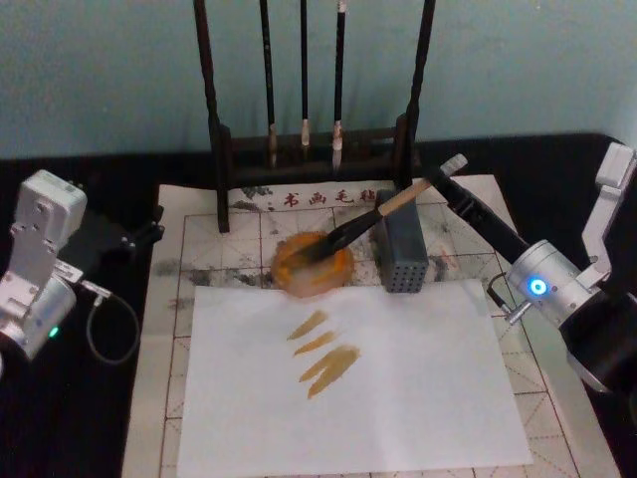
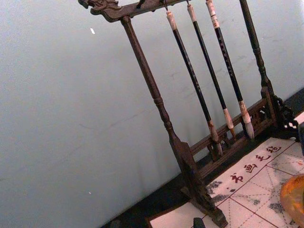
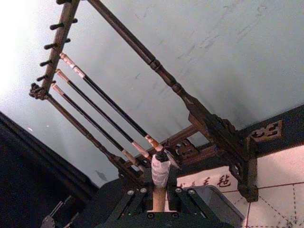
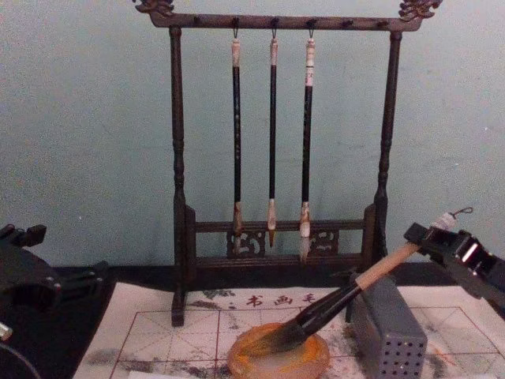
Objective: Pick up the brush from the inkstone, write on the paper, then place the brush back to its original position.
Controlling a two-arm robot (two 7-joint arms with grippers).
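Note:
The brush [image 1: 398,202] leans at an angle, its dark bristles resting in the round amber inkstone [image 1: 289,271] and its tan handle rising to the right. My right gripper [image 1: 440,185] is shut on the handle just below the whitish end cap [image 4: 446,221]. In the right wrist view the handle [image 3: 160,173] runs between the fingers. In the chest view the bristles lie on the inkstone [image 4: 276,359]. The paper [image 1: 214,234], off-white with red grid lines, lies under a plain white sheet [image 1: 398,398] bearing four amber strokes. My left gripper [image 1: 139,234] is parked off the left edge of the paper.
A dark wooden rack [image 4: 276,237] stands at the back with three slim black-handled brushes [image 4: 272,118] hanging from it. A grey block with small holes [image 1: 401,249] sits just right of the inkstone, under the brush handle. A cable loop [image 1: 109,329] lies on the black table at left.

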